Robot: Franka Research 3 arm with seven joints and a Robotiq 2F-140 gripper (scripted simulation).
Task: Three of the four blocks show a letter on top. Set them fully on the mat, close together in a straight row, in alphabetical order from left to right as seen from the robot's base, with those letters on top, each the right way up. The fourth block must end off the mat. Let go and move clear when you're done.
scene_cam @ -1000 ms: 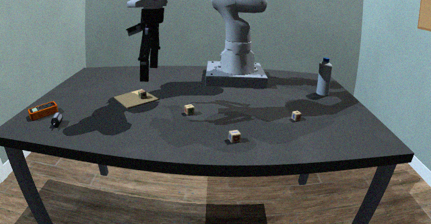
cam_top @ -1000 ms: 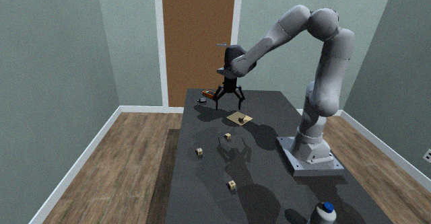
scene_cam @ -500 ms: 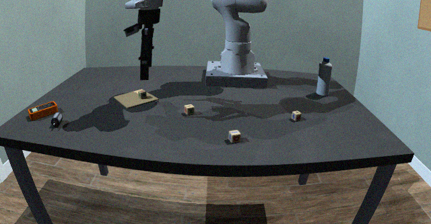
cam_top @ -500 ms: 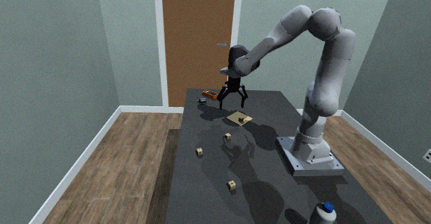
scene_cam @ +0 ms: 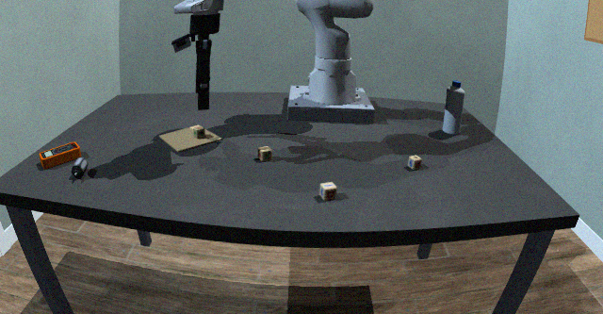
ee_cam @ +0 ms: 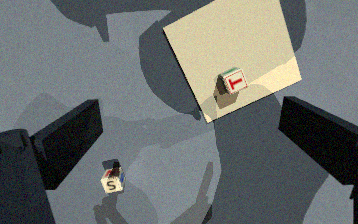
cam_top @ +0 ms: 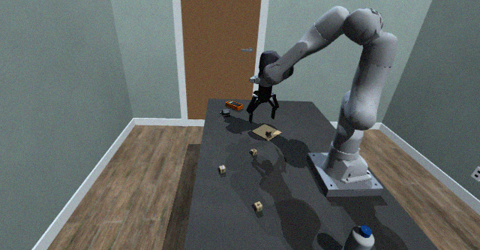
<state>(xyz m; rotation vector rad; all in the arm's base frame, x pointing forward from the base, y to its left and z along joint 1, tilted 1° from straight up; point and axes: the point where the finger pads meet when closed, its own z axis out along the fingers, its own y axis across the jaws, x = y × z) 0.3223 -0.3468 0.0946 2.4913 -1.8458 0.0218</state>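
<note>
My gripper (cam_top: 262, 118) (scene_cam: 203, 107) (ee_cam: 190, 114) is open and empty, high above the table around the mat. The tan mat (cam_top: 259, 130) (scene_cam: 178, 143) (ee_cam: 230, 40) bears a block with a red T on top (cam_top: 268, 133) (scene_cam: 198, 132) (ee_cam: 235, 81), near the mat's lower edge in the wrist view. A block with a dark S on top (cam_top: 253, 152) (scene_cam: 265, 154) (ee_cam: 112, 185) sits off the mat. A third block (cam_top: 222, 169) (scene_cam: 328, 191) and a fourth block (cam_top: 258, 206) (scene_cam: 415, 162) stand farther off; their top marks are too small to read.
An orange device (cam_top: 234, 106) (scene_cam: 60, 155) and a small dark grey object (cam_top: 225, 112) (scene_cam: 80, 168) lie beyond the mat in the top view. A white bottle with a blue cap (cam_top: 361, 239) (scene_cam: 453, 111) stands at the opposite end of the table.
</note>
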